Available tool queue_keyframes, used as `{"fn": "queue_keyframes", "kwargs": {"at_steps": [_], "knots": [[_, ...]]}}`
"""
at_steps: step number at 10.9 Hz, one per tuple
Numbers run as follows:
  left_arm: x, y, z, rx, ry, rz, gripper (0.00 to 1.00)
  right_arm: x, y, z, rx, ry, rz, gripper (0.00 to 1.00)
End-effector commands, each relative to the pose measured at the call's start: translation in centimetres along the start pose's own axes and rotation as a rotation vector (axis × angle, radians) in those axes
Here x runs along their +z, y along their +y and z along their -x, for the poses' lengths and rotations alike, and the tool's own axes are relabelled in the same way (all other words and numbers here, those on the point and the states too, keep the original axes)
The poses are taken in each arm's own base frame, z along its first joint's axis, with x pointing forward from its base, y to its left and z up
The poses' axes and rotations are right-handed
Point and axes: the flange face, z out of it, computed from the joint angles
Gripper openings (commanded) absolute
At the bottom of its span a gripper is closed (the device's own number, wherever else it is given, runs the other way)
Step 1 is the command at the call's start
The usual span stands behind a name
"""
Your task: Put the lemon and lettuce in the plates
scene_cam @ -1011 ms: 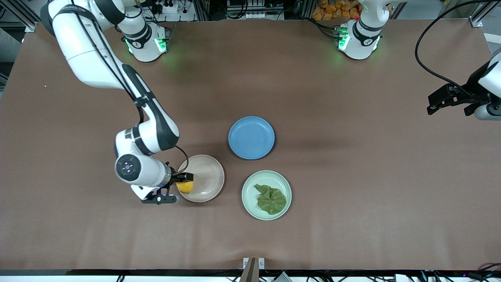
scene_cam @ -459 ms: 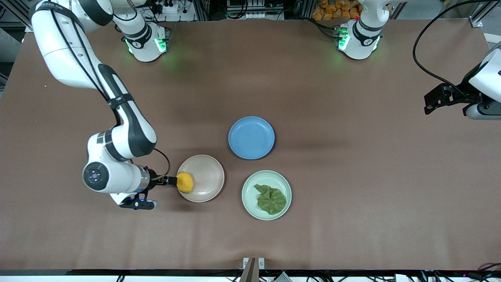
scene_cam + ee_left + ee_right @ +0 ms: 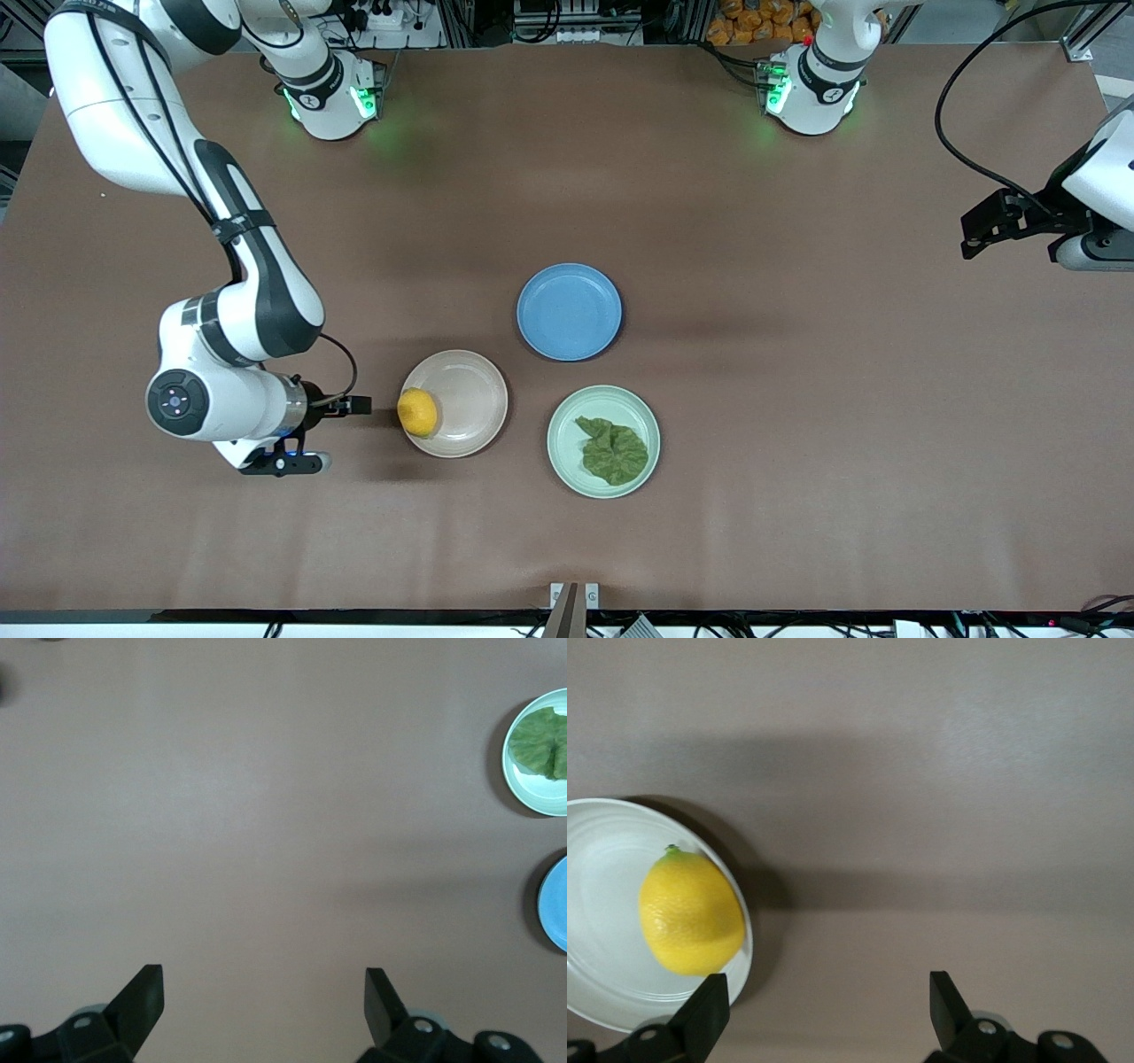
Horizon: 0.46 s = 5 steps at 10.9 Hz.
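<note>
While the left arm waits, brown table (image 3: 797, 399) holds three plates (image 3: 461, 372).

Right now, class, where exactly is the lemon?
In the front view, the lemon sits in the beige plate, at its edge toward the right arm's end of the table, beside the open right gripper.

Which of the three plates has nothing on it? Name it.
The blue plate, farthest from the front camera. The beige-pink plate holds the lemon and the mint green plate holds the lettuce.
</note>
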Motion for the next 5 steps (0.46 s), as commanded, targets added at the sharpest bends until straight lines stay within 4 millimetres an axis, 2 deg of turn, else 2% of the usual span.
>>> {"fn": "queue_keyframes", "kwargs": {"at_steps": [1, 3, 5], "knots": [[-0.4, -0.3, 0.4, 0.016, 0.001, -0.010, 1.00, -1.9, 2.1, 0.2, -0.064, 0.017, 0.058, 1.00], [-0.5, -0.3, 0.4, 0.015, 0.002, -0.007, 1.00, -3.1, 3.5, 0.3, -0.089, 0.025, 0.066, 1.00], [-0.6, -0.2, 0.4, 0.021, 0.005, -0.007, 1.00, -3.3, 4.7, 0.2, -0.137, 0.024, 0.072, 1.00]]}}
